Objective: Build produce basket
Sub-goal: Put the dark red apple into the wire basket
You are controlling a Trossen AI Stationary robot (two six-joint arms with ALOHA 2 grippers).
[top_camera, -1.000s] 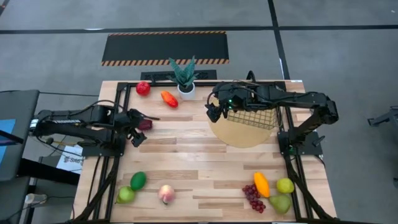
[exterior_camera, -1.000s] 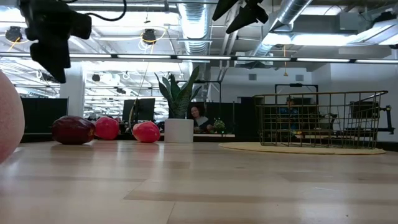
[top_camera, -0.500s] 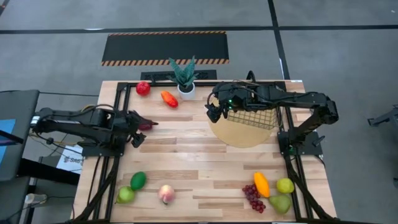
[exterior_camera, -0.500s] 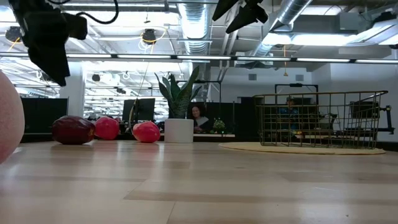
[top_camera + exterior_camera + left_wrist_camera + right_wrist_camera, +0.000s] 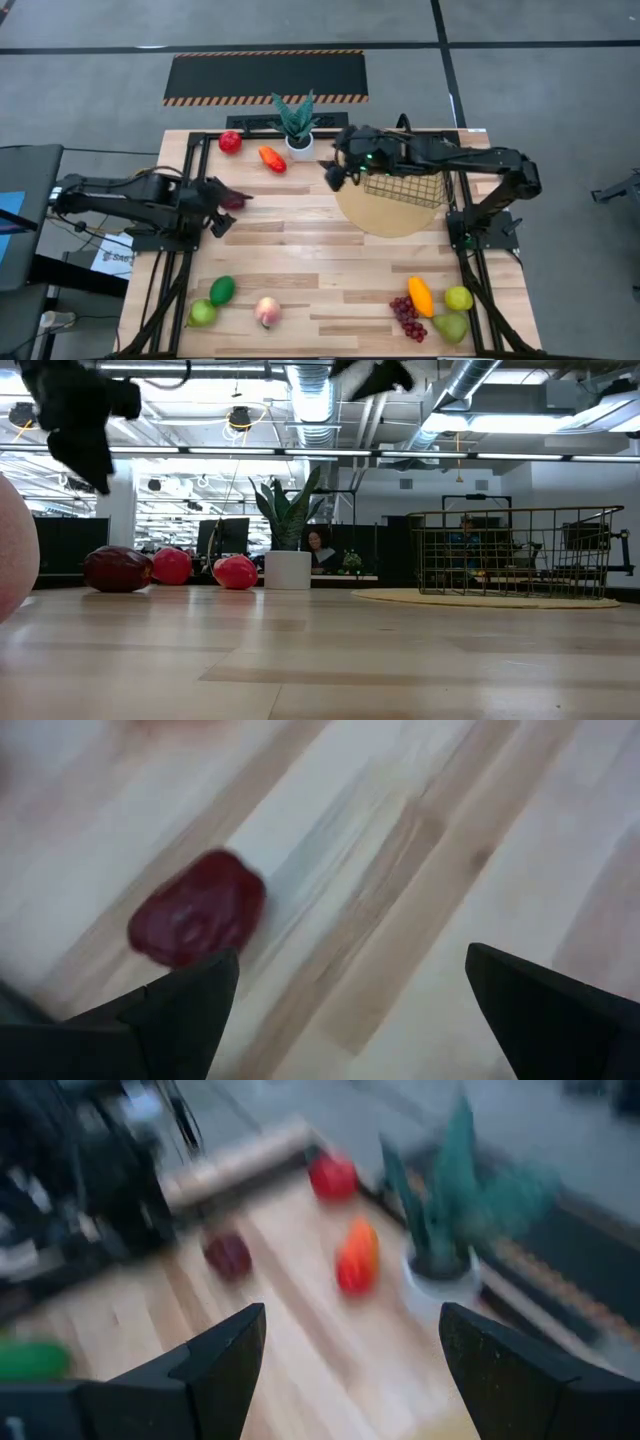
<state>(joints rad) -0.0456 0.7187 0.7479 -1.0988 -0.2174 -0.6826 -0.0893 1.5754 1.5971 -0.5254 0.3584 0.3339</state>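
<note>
My left gripper hangs open above the table's left side, beside a dark red fruit that lies on the wood. My right gripper is open in the air, just left of the brass wire basket. The basket stands on a round tan mat. A red apple and an orange-red pepper lie near the far edge. Avocado, green apple and peach lie near left. Grapes, mango, green apple and pear lie near right.
A potted green plant stands at the far edge between the pepper and the basket. Black frame rails run along the table's left, far and right sides. Bare wood fills the middle of the table.
My right gripper has moved up and toward the table's far left, away from the basket's corner, still open. My left gripper has barely moved beside the dark red fruit. The fruit and the basket have stayed where they were.
</note>
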